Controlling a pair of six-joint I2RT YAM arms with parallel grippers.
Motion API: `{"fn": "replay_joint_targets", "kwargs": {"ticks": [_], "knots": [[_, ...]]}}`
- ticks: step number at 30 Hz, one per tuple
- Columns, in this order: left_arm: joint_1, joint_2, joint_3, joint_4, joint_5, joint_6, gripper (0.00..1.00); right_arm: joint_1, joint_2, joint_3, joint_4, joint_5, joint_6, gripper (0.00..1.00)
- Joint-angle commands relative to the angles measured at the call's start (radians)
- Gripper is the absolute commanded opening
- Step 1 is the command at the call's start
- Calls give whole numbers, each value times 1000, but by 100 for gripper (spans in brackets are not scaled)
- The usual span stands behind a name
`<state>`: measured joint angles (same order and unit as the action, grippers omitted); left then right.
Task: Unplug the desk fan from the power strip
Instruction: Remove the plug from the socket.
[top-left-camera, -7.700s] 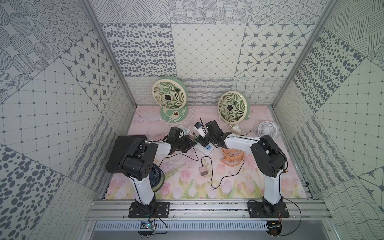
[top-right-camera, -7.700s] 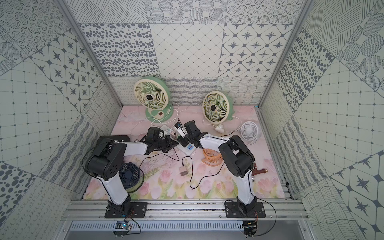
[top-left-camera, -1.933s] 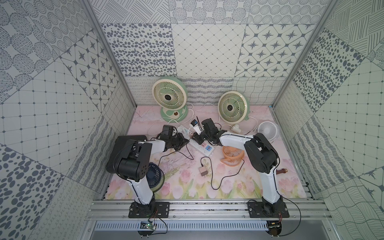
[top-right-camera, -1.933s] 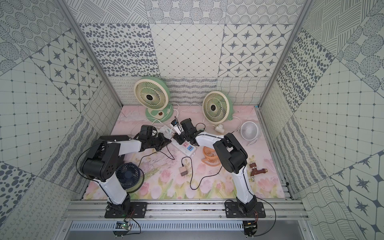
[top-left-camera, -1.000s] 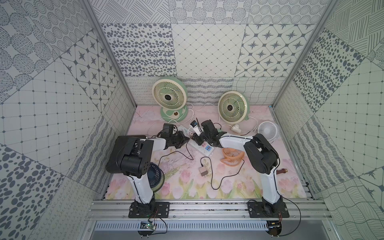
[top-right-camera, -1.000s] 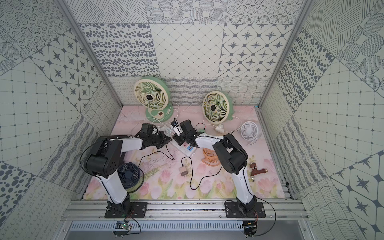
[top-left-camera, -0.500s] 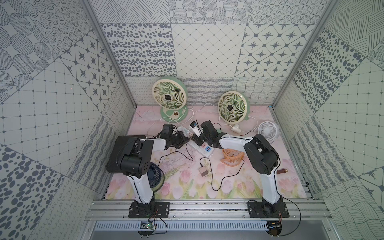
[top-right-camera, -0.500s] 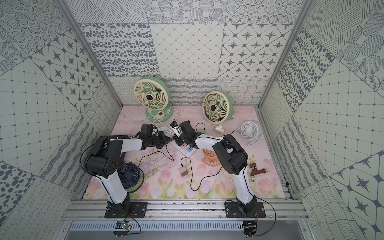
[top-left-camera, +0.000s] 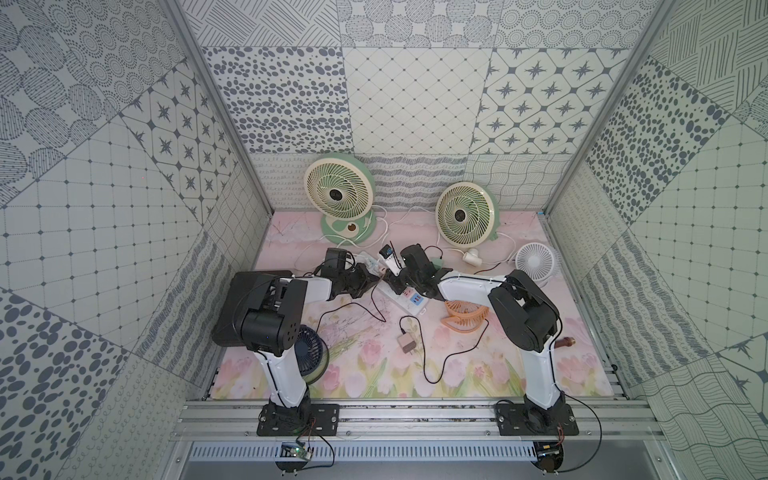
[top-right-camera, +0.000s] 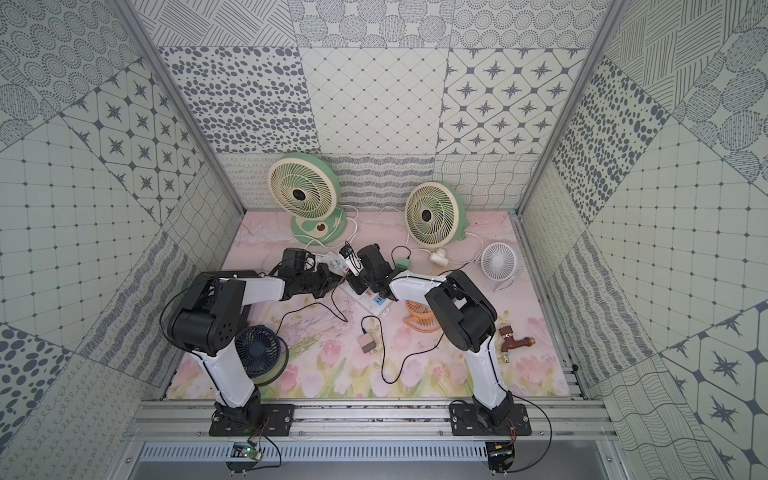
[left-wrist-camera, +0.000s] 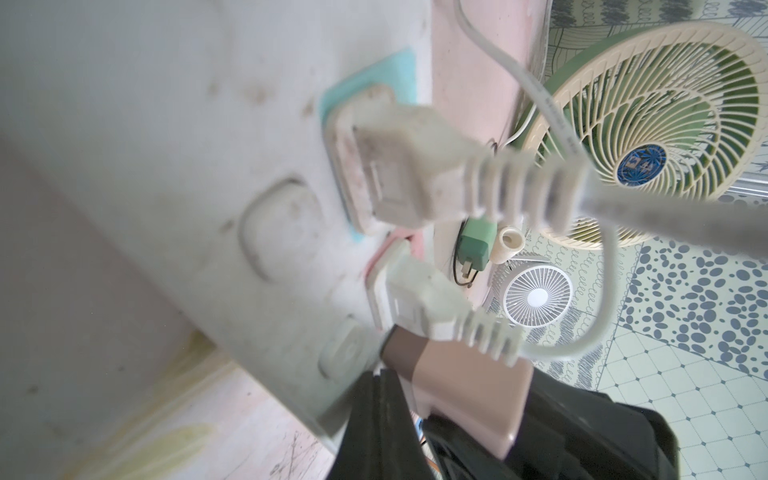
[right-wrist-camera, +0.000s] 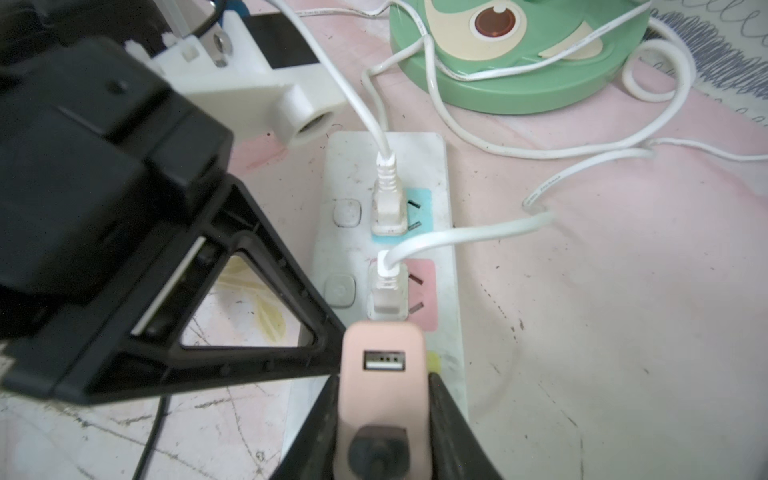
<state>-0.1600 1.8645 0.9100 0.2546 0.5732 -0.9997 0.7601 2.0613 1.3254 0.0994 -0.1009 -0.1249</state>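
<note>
Both arms are stretched forward and low over the middle of the counter, wrists angled in toward each other. My right tool is clamped on a pink USB charger, one black finger on each side. The charger stands upright on the power strip, by the yellow socket. My left tool is clenched, its tip just beside the charger and over the strip; I cannot tell whether it touches.

The power strip lies flat and slanted between the two tools in both top views. A white plug sits in its blue socket and a second white plug in the pink one next to the charger. Their white cords loop back toward the large green desk fan and the smaller green fan at the back wall.

Around them I see a small white fan, an orange fan lying by my right arm, a dark blue fan under my left arm, a loose grey charger on a black cable, and a green adapter.

One cord carries printing and the smaller fan's hub a blue badge; both are too blurred to read.
</note>
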Motion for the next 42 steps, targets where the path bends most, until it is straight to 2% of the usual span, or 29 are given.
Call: {"fn": "replay_joint_targets", "kwargs": {"ticks": [1, 5, 8, 12, 14, 19, 25, 30, 33, 37, 39, 42], "knots": [[5, 11, -7, -79, -26, 22, 0, 21, -53, -7, 35, -8, 12, 19], [7, 6, -13, -80, -25, 24, 0, -49, -69, -24, 79, -100, 141, 18], [8, 5, -14, -80, -25, 26, 0, -38, -74, -17, 66, -92, 98, 18], [10, 8, -13, -78, -25, 25, 0, 30, -73, -14, 40, 20, -20, 18], [10, 10, -12, -77, -24, 24, 0, 28, -74, -17, 39, 24, 3, 18], [10, 8, -17, -77, -24, 23, 0, -56, -86, -47, 112, -116, 157, 18], [11, -7, -19, -86, -32, 31, 0, 32, -84, -28, 78, 21, 5, 18], [15, 2, -4, -93, -18, 34, 0, -35, -94, -47, 116, -58, 155, 17], [17, -3, 4, -110, -21, 45, 0, -22, -94, -38, 103, -44, 116, 17], [19, -6, 4, -113, -24, 46, 0, 44, -80, -16, 67, 50, 0, 17], [19, -4, 4, -111, -23, 44, 0, 46, -74, -9, 61, 56, 12, 17], [19, -6, -2, -102, -21, 41, 0, 4, -81, -20, 79, -9, 106, 17]]}}
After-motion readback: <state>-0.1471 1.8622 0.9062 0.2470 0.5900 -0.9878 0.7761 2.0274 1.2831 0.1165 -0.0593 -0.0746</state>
